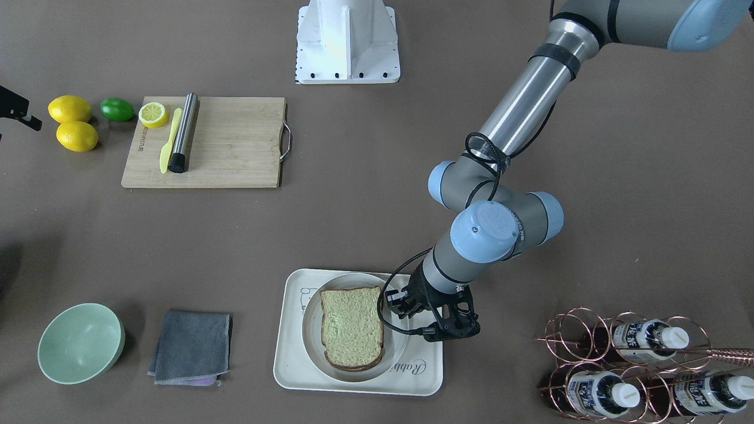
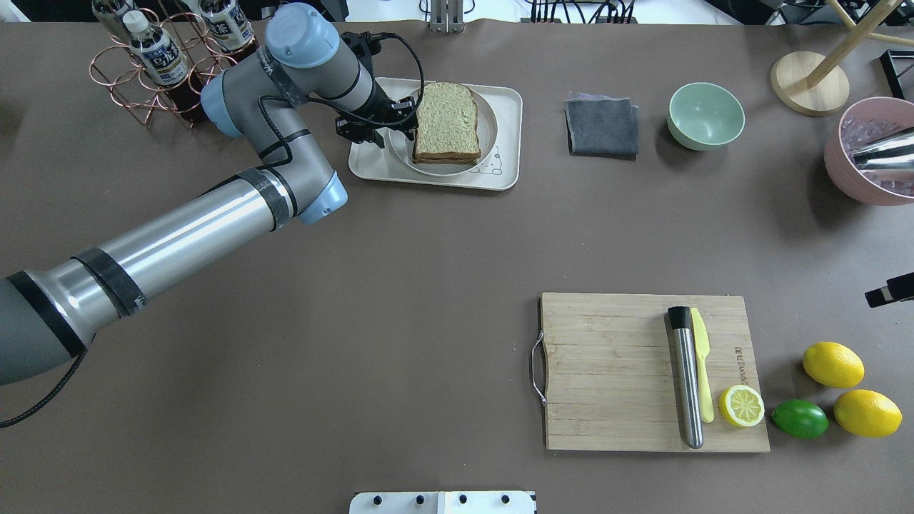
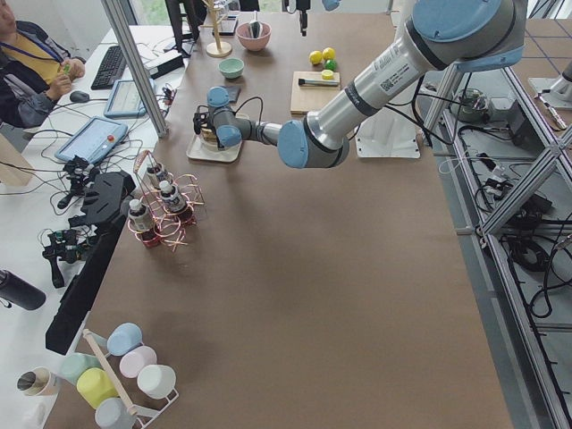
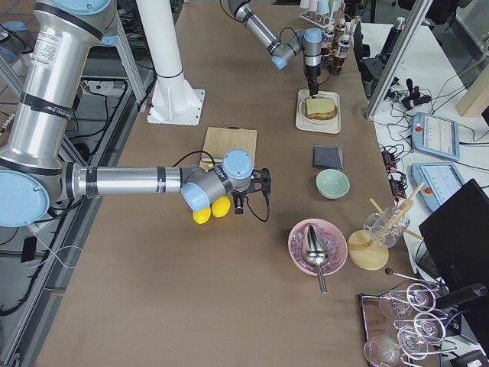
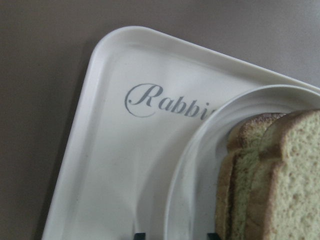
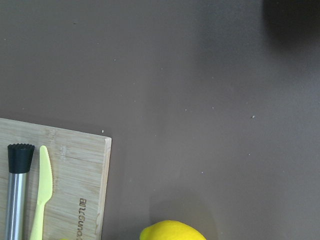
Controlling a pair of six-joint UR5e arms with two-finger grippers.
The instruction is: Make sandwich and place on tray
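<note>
The sandwich (image 1: pixel 351 327) (image 2: pixel 446 121), two stacked slices of brown-crusted bread, lies on a white round plate (image 1: pixel 353 376) that stands on the cream tray (image 1: pixel 294 365) (image 2: pixel 371 168). No egg shows between the slices. My left gripper (image 1: pixel 393 303) (image 2: pixel 403 123) is low at the plate's edge. In the left wrist view its fingertips (image 5: pixel 140 234) stand apart on either side of the plate rim (image 5: pixel 200 165), with the bread (image 5: pixel 280 175) next to them, so it is open. My right gripper (image 2: pixel 885 293) hovers by the lemons, and I cannot tell its state.
A copper rack of bottles (image 1: pixel 642 365) stands close to the left arm. A grey cloth (image 1: pixel 191 347) and a green bowl (image 1: pixel 79 341) lie beside the tray. A cutting board (image 2: pixel 643 371) holds a steel muddler, a yellow knife and a lemon half. Lemons (image 2: pixel 832 364) and a lime lie beyond it.
</note>
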